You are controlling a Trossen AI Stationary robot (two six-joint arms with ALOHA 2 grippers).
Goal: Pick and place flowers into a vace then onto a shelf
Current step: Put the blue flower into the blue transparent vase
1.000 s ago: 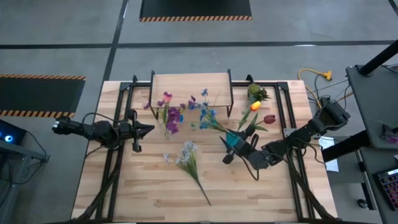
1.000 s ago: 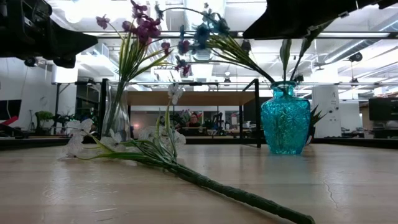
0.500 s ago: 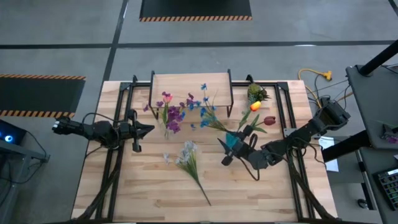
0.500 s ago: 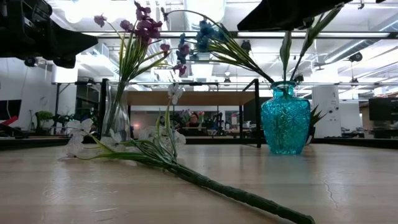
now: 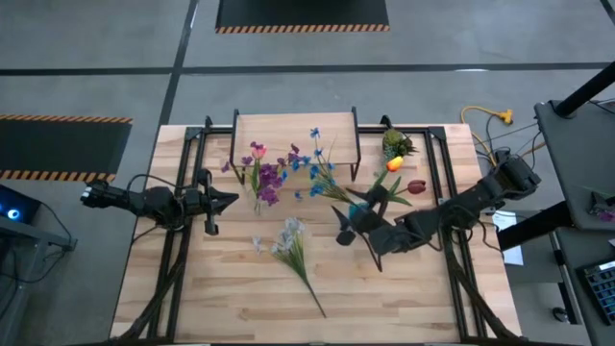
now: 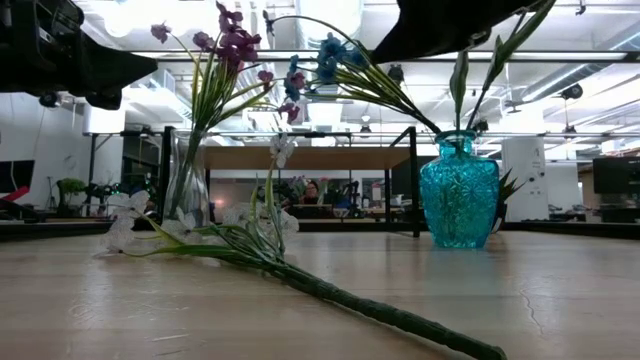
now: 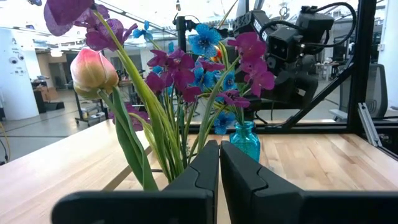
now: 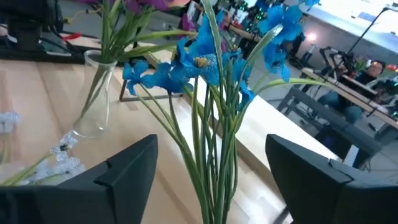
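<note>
A teal vase stands on the table and holds the blue flowers, whose stems lean toward the table's left. My right gripper is open above this vase, one finger on each side of the blue flowers' stems, apart from them; in the high view it hides the vase. A clear glass vase holds purple flowers and a pink bloom. A white flower lies flat on the table. My left gripper is shut and empty beside the clear vase. The shelf stands at the far edge.
An orange bloom and a dark red bloom lie right of the shelf, near a green spiky sprig. Black frame rails run along both table sides. Bare wood lies toward the near edge.
My right gripper has gone a little toward the table's left, over the teal vase, which it now covers in the high view. The blue flowers have swung slightly toward the shelf. My left arm has kept still.
</note>
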